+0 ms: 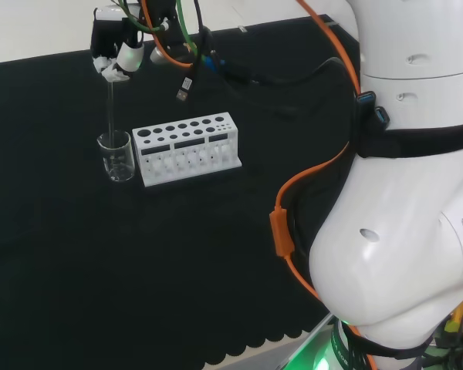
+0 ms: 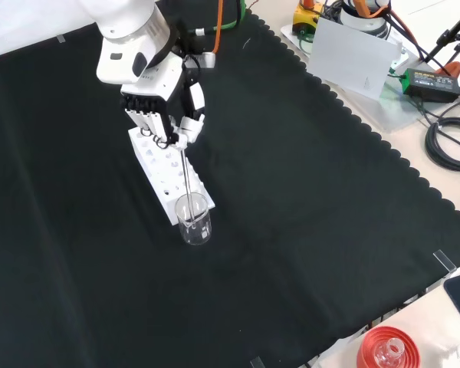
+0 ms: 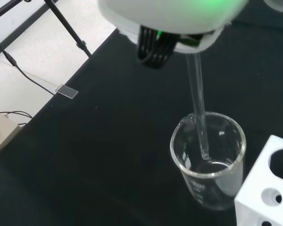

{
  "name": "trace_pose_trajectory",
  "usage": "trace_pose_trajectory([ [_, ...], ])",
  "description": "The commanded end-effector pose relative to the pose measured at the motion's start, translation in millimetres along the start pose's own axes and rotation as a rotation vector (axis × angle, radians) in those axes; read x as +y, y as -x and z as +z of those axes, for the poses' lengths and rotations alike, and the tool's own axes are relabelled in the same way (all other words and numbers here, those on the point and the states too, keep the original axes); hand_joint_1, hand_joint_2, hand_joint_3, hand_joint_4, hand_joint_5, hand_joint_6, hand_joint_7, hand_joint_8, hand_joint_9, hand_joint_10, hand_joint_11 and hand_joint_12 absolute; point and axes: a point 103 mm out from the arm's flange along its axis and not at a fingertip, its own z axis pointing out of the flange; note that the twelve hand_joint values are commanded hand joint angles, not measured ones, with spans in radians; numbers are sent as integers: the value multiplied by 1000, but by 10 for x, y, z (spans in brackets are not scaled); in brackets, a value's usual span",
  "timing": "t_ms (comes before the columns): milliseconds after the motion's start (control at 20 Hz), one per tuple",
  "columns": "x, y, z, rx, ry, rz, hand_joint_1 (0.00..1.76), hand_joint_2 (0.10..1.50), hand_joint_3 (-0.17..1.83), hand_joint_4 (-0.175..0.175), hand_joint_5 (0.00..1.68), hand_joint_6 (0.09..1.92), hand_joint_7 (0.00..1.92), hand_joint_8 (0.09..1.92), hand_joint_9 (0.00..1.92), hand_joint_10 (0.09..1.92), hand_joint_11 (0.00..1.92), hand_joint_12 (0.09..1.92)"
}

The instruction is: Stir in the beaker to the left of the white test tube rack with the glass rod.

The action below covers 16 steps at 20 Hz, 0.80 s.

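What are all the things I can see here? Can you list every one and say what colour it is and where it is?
beaker: one, clear glass, on the black cloth just left of the rack in the head view.
glass rod: one, clear, upright, lower end inside the beaker.
test tube rack: one, white, on the cloth beside the beaker.
cloth: one, black, covering the bench.
ribbed stand: one, red, at the front view's lower right edge, with clear glassware on it.
power adapter: one, black, with cables, off the cloth at the front view's right.
hand: one, black and white, above the beaker, fingers curled round the rod's top.
arm: one, white, with an orange cable, at the head view's right.
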Motion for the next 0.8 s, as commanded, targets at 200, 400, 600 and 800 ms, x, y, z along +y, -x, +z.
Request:
trace_pose_trajectory([
  [200,69,138,-29,15,1,12,1330,586,791,-175,1174,706,1411,681,1691,473,1540,750],
  [400,-11,246,-64,0,9,28,1330,586,791,-175,1174,706,1411,682,1691,473,1540,751],
  [600,-79,301,-74,0,14,43,1330,586,791,-175,1174,706,1410,682,1691,473,1540,752],
  [800,-139,261,-51,1,6,30,1330,586,791,-175,1174,706,1410,682,1691,473,1539,753],
])
